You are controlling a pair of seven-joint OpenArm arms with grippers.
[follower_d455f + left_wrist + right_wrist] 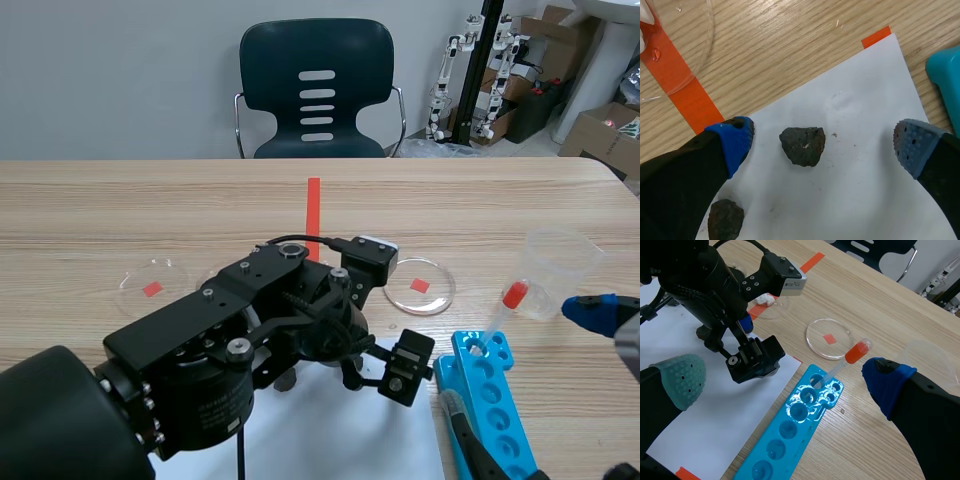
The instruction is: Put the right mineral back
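Note:
A dark grey mineral [802, 145] lies on the white paper [867, 95], right between the fingers of my left gripper [824, 147], which is open and hangs above it. A second dark mineral [725, 220] lies on the paper beside the blue-padded finger [735, 142]. In the scene view my left arm [250, 330] partly covers the minerals. Two round glass dishes with orange marks stand on the table, one at the left [152, 285] and one at the right [420, 285]. My right gripper [785, 380] is open and holds nothing, above the blue well tray [800, 425].
A dropper with a red bulb [505, 310] leans in the blue well tray [490, 395]. A clear plastic cup [560, 270] stands behind it. An empty chair [317, 90] is across the table, and the tray's teal edge [945, 80] is near the paper.

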